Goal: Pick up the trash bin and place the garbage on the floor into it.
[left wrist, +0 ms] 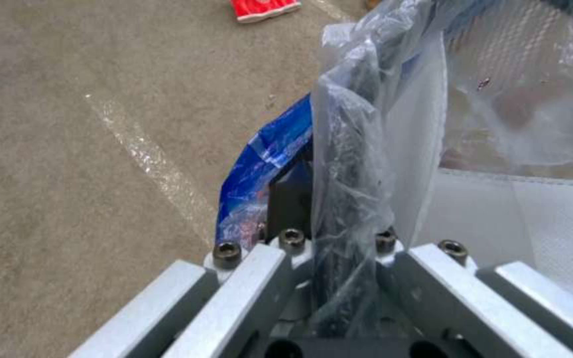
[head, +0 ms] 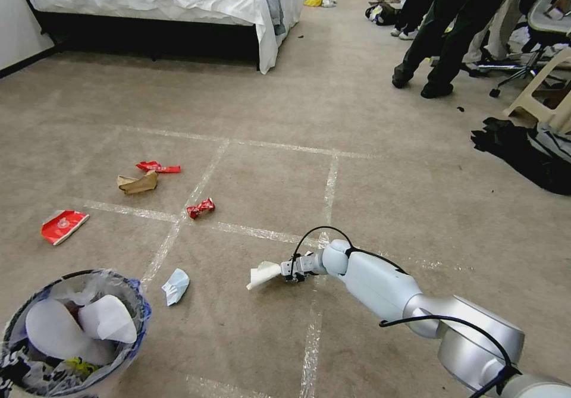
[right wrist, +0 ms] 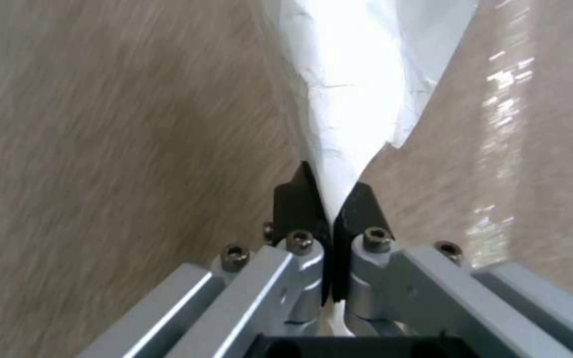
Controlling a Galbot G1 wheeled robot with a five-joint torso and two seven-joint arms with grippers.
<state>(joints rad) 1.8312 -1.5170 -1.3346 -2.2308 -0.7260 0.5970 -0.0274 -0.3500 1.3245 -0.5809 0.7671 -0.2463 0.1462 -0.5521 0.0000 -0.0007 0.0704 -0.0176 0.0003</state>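
Trash bin (head: 71, 332) hung from the left gripper (left wrist: 339, 238), its fingers pinching the rim and liner. The right gripper (head: 285, 270) pinched white paper (head: 263, 274) above the floor (head: 357, 196), probably for carrying it to the bin.

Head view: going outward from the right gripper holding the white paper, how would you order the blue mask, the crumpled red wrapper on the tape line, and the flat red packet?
From the right gripper, shut on the white paper:
1. Crumpled red wrapper, up-left on the tape; too close to call with the next.
2. Blue mask, to its left, beside the trash bin.
3. Flat red packet, far left.
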